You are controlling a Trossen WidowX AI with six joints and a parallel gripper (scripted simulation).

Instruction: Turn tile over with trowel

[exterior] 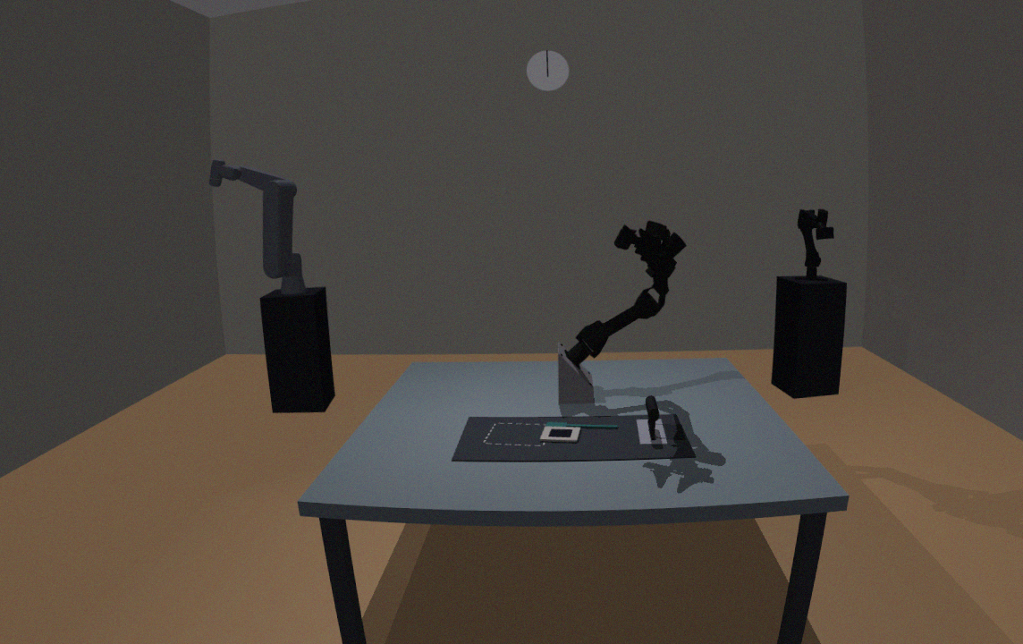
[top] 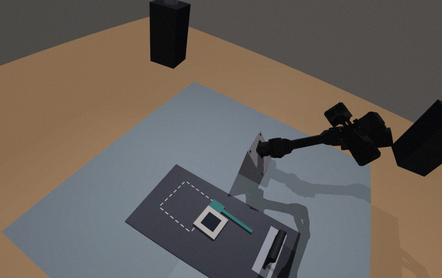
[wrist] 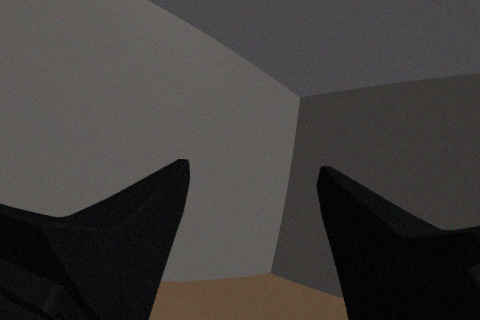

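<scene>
The tile (top: 211,221) (exterior: 560,433) lies flat on the dark mat (top: 153,214) (exterior: 469,450), its white face with a dark square up. It lies over the right side of the dashed outline (top: 185,182), mostly outside it. The trowel (top: 276,246) (exterior: 652,408), a pale flat blade with a raised black handle, rests at the mat's right end. My gripper (wrist: 255,174) is open and empty, its tips well apart in the wrist view. It is high above the table and far from tile and trowel. In the top and exterior views its fingertips cannot be made out.
A teal flat tool (top: 238,221) (exterior: 595,426) with a square head lies against the tile's back corner; whether they overlap is unclear. My arm's grey base (exterior: 575,385) stands on the table (top: 112,193) (exterior: 387,480) behind the mat. Two black pedestals (exterior: 295,352) (exterior: 808,340) carrying other arms stand beyond.
</scene>
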